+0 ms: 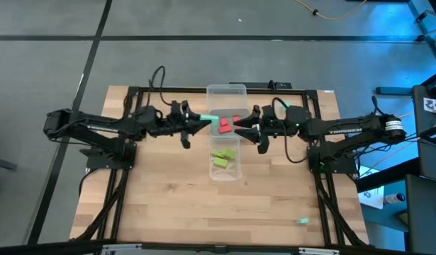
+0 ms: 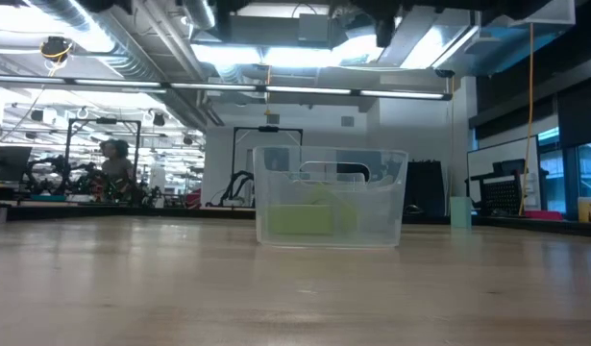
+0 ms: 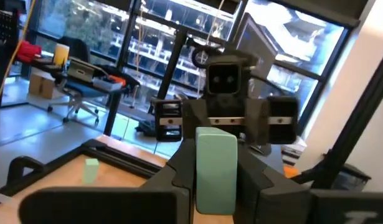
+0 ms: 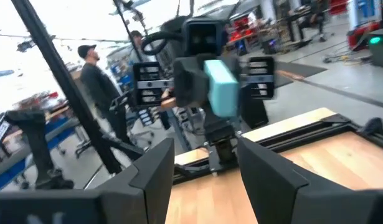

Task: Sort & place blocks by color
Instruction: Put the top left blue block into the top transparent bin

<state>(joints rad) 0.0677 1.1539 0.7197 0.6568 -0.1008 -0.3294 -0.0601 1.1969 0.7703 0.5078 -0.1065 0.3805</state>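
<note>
Mint block fills the left wrist view, clamped upright between the left gripper jaws, above the clear tray. Right gripper faces it, jaws apart, empty. Step: handing mint to the right gripper; next, probably close the right jaws on it. Tray dividers hard to make out.

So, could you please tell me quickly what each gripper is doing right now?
Left gripper: closed on a mint block, above the clear tray.
Right gripper: open, holding nothing.
</note>
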